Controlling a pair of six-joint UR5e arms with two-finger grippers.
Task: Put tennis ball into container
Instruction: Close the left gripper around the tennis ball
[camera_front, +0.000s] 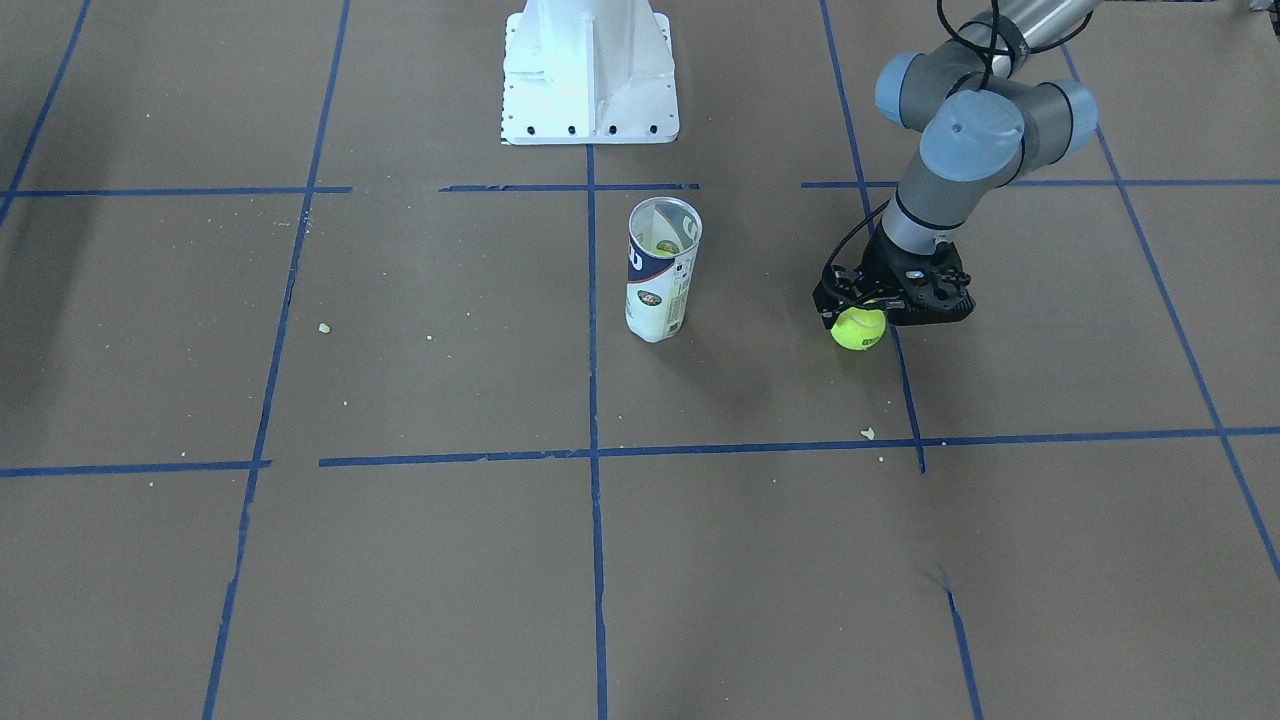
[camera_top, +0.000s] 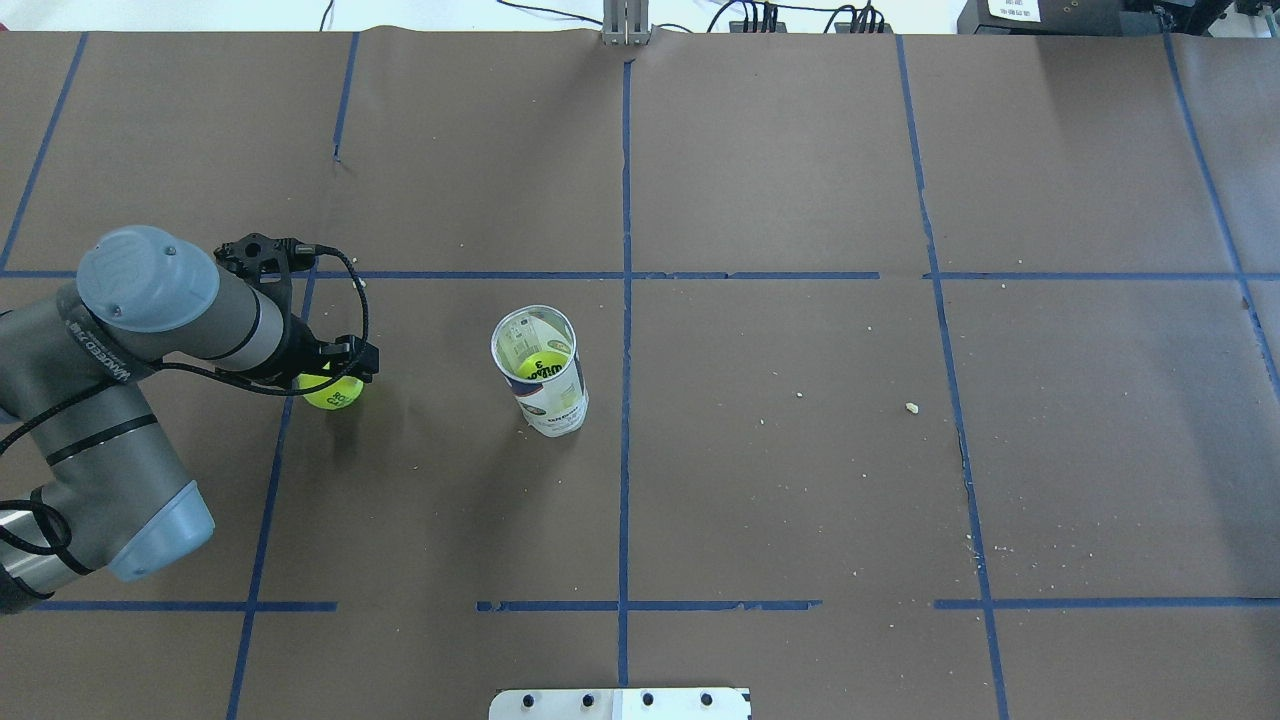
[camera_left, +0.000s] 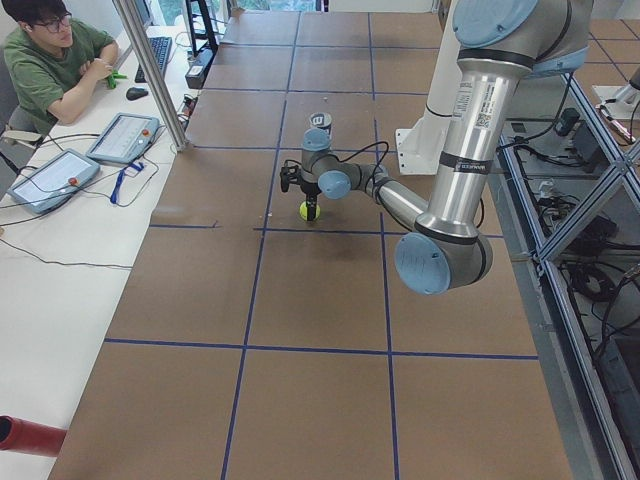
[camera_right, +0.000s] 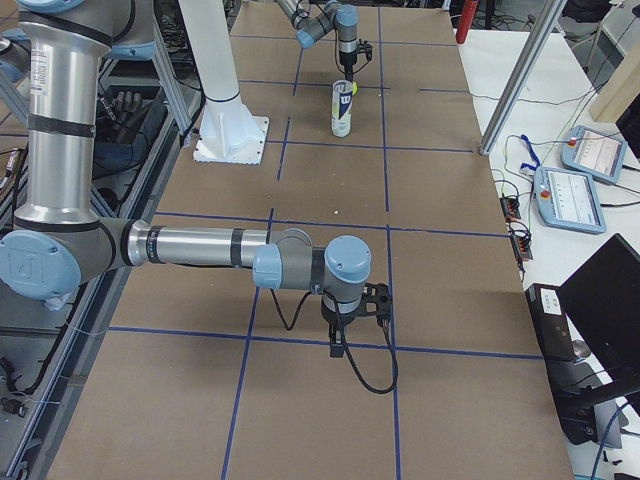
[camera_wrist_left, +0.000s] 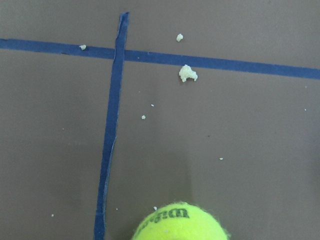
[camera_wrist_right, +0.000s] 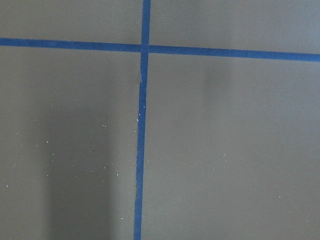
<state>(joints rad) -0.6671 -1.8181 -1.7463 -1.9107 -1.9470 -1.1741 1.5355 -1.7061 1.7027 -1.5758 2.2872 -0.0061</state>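
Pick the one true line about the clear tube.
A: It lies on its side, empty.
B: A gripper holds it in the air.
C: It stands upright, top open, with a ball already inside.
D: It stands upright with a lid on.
C: the container stands upright with its top open, and a yellow-green ball shows inside it.

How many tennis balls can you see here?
2. One tennis ball is right at the left hand, out in the open. A second ball lies inside the clear container, seen through its open top. More could be hidden beneath that one.
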